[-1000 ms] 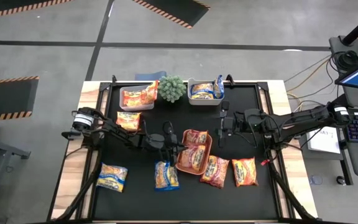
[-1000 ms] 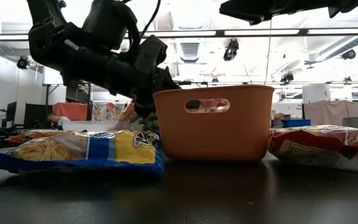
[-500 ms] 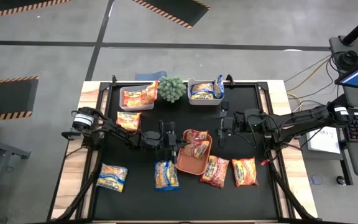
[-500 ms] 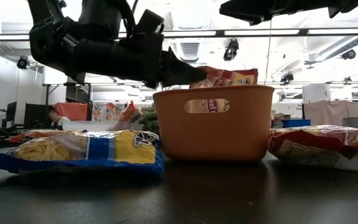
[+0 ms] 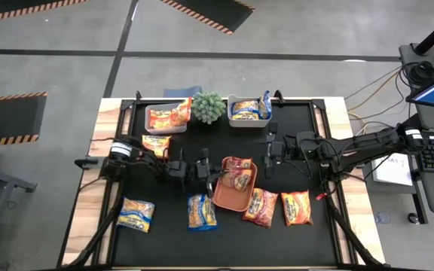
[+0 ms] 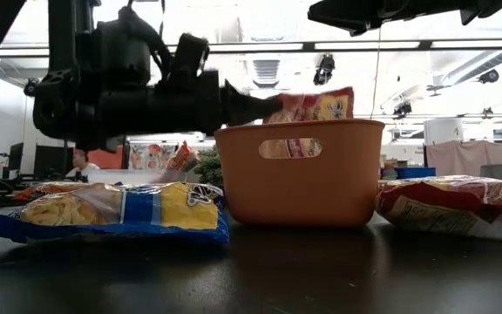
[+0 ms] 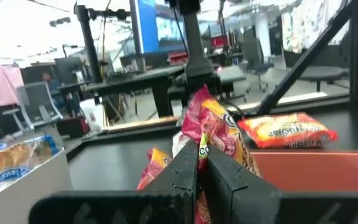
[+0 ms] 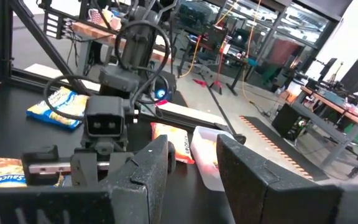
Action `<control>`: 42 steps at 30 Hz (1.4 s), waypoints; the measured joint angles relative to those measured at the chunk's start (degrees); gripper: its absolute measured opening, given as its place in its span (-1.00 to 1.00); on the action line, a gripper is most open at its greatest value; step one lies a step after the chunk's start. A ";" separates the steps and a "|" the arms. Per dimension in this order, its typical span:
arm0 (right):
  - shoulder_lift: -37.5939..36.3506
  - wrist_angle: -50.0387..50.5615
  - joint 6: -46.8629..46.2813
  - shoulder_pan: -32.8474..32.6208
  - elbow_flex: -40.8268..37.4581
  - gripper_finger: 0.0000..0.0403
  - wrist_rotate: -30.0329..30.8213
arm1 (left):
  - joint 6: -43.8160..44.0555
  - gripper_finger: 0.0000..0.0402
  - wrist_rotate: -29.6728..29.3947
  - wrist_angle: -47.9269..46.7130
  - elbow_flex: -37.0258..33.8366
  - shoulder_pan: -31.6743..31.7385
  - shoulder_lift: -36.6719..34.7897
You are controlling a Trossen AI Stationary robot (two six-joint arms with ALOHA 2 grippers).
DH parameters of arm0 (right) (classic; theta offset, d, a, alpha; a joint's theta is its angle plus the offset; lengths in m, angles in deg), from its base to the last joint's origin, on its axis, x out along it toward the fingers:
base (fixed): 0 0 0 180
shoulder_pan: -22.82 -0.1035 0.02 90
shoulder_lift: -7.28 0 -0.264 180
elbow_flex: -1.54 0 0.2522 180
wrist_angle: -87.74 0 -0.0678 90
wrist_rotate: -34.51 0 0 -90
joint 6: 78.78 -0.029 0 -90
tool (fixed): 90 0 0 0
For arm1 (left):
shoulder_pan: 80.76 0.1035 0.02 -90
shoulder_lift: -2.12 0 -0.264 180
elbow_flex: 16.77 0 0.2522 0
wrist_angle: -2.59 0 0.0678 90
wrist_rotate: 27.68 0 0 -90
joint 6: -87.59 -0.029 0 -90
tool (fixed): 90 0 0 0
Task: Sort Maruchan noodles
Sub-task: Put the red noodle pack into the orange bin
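Observation:
My left gripper (image 5: 217, 179) is shut on a dark red noodle packet (image 5: 236, 179) over the orange tray (image 5: 232, 200); the low view shows the packet (image 6: 314, 105) sticking up above the tray's rim (image 6: 299, 127). A second dark red packet (image 5: 237, 163) lies in the tray's far end. Loose on the table lie yellow-blue packets (image 5: 136, 214) (image 5: 201, 212), orange ones (image 5: 155, 145) (image 5: 296, 208) and a dark red one (image 5: 260, 207). My right gripper (image 5: 271, 156) hovers open right of the tray. My left gripper pinches the dark red packet by its left edge (image 7: 202, 151) between the two fingers (image 7: 185, 168). The fingers come level from the table's left side. The packet stands tilted on edge, its top above the tray's rim (image 6: 321, 100) and its lower part down inside the tray.
At the far edge stand a clear bin with orange packets (image 5: 166, 117), a potted plant (image 5: 208, 107) and a second bin with yellow-blue packets (image 5: 249, 111). The black mat is open in the middle, between the bins and the tray.
My left gripper, shut on the dark red packet that lay in the tray, has risen and levelled out. The packet has come up from flat in the tray and now stands on edge, its top well above the rim.

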 joint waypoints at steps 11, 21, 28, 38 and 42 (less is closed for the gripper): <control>0.02 0.25 -7.08 -0.01 0.00 -0.37 -0.72 | -0.10 -1.00 0.66 -0.06 -0.27 0.81 1.28; 6.83 10.19 -33.59 -5.52 0.98 -0.44 -13.96 | -0.48 -1.00 0.66 -0.25 -0.27 1.15 1.26; 16.61 17.72 -39.08 -7.97 7.90 -0.53 -10.97 | -0.57 -1.00 0.62 -0.22 -0.27 1.15 1.24; 29.59 44.92 -39.84 -8.33 24.10 -0.70 -2.70 | -0.62 -1.00 0.60 -0.16 -0.24 1.15 1.24; 34.80 52.83 -38.20 -8.91 30.04 -0.74 1.23 | -0.50 -1.00 0.62 -0.18 -0.25 1.15 1.24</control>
